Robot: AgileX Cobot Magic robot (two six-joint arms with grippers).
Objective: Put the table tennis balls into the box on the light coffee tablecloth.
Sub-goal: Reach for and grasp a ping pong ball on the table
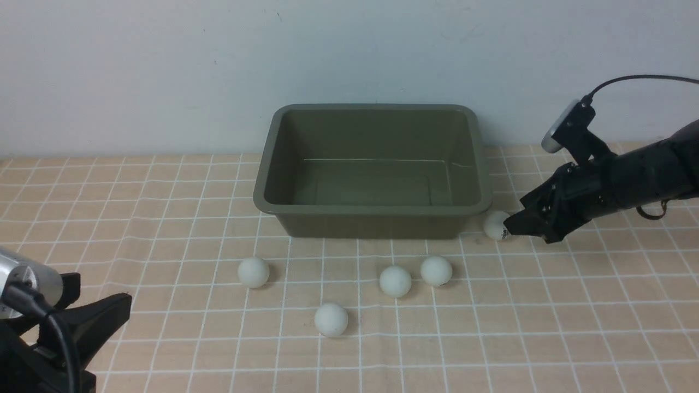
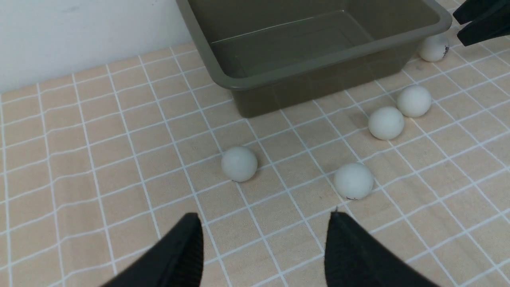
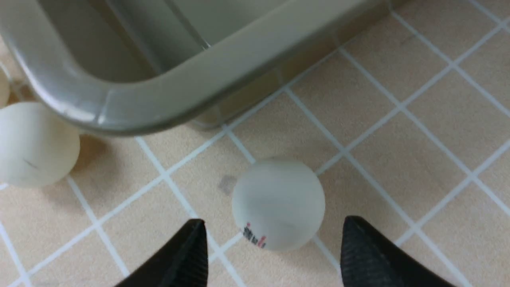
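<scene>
The olive-green box (image 1: pixel 374 209) stands empty at the back middle of the light coffee tablecloth (image 1: pixel 546 327). Several white table tennis balls lie on the cloth in front of it: one at the left (image 1: pixel 253 272), one nearest me (image 1: pixel 331 319), two side by side (image 1: pixel 395 281) (image 1: pixel 436 271). A ball with a dark printed mark (image 1: pixel 496 225) lies at the box's front right corner. My right gripper (image 1: pixel 509 228) is open, low over the cloth, its tips just short of this ball (image 3: pixel 278 204). My left gripper (image 2: pixel 263 223) is open and empty at the front left, short of the nearest ball (image 2: pixel 353 180).
A pale wall (image 1: pixel 164 71) rises right behind the box. The box rim (image 3: pixel 119 103) curves close beyond the marked ball in the right wrist view. Bare cloth lies at the left and at the front right.
</scene>
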